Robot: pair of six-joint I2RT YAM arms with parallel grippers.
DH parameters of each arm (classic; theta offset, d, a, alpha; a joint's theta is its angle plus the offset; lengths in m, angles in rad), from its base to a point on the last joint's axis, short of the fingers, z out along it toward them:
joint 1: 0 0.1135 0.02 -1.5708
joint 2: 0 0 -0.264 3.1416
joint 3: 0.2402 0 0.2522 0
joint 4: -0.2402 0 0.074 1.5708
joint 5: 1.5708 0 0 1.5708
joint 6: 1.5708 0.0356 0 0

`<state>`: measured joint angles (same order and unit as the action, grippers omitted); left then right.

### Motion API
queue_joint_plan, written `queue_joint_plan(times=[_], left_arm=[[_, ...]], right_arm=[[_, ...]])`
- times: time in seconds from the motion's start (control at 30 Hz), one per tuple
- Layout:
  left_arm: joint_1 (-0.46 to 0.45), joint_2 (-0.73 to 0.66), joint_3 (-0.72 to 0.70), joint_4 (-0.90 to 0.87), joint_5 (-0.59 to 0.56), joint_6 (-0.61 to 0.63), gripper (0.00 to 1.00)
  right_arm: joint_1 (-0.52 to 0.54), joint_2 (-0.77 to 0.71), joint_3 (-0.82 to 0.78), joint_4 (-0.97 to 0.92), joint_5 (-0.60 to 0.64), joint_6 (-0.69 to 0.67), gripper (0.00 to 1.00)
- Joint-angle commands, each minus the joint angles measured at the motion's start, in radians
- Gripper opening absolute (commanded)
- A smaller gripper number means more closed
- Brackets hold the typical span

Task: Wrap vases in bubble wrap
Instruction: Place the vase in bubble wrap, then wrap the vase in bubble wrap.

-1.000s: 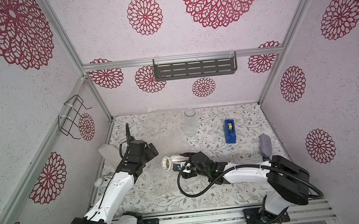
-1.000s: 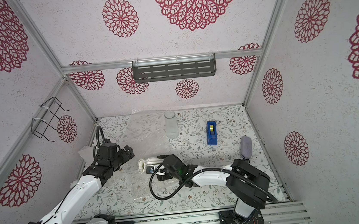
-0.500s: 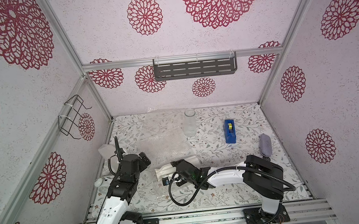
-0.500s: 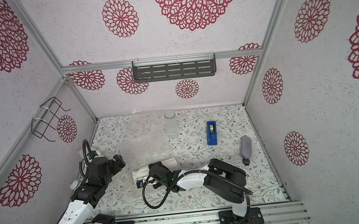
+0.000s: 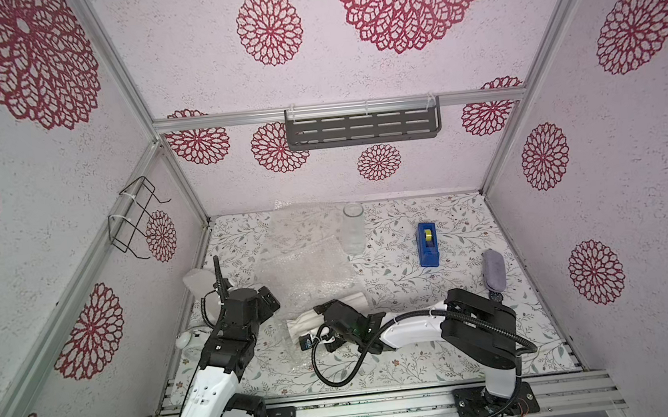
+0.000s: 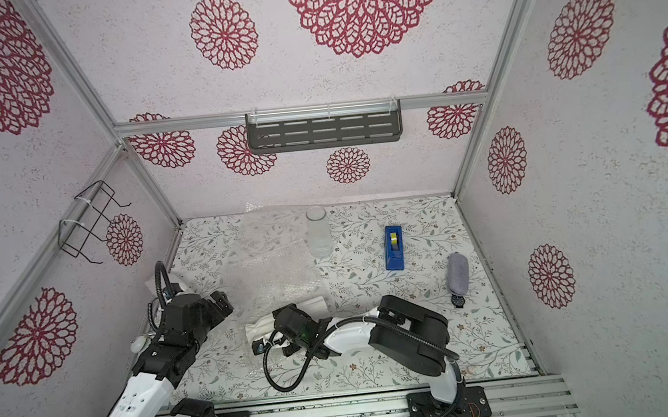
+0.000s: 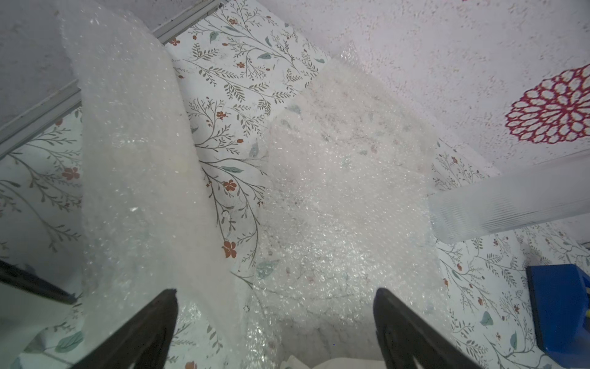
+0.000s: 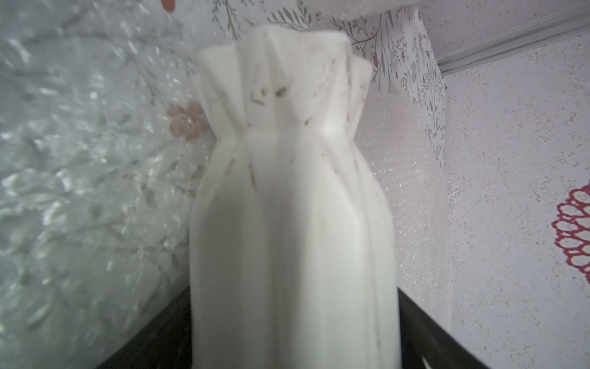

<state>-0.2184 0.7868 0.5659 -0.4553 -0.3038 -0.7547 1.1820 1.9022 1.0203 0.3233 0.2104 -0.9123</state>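
Observation:
A white ribbed vase (image 5: 353,299) (image 8: 287,191) lies on its side on a bubble wrap sheet (image 5: 295,349) near the table's front. My right gripper (image 5: 321,314) (image 8: 293,294) is opening to let it go, with the body still between the fingers. To its left my left gripper (image 5: 268,301) (image 7: 275,290) stands wide open with nothing in it, over more bubble wrap (image 5: 309,270) (image 7: 335,191). A clear glass vase (image 5: 354,228) (image 7: 510,201) stands upright at the back. A bundle wrapped in bubble wrap (image 5: 196,281) (image 7: 137,175) lies by the left wall.
A blue tape dispenser (image 5: 427,244) sits right of centre, a grey pouch (image 5: 494,269) and a small black watch (image 5: 495,297) further right. Another bubble wrap sheet (image 5: 304,225) lies at the back. A dark shelf (image 5: 361,123) hangs on the back wall, a wire basket (image 5: 137,220) on the left wall.
My right gripper carried the white vase toward the front left and down onto the bubble wrap. The left arm drew back toward the front left.

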Motion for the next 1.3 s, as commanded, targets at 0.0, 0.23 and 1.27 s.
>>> queue_joint_plan(times=[0.0,0.23,1.27], left_arm=[[0.009,0.009,-0.025,0.024,0.042,-0.014,0.98],[0.009,0.066,-0.030,0.044,0.103,-0.020,0.98],[-0.204,0.645,0.302,0.062,0.208,0.072,0.87]], right_arm=[[0.013,-0.028,-0.014,-0.006,-0.048,0.027,0.91],[0.018,-0.051,-0.085,0.145,-0.038,0.013,0.99],[0.172,-0.363,-0.492,0.172,0.105,0.330,0.61]])
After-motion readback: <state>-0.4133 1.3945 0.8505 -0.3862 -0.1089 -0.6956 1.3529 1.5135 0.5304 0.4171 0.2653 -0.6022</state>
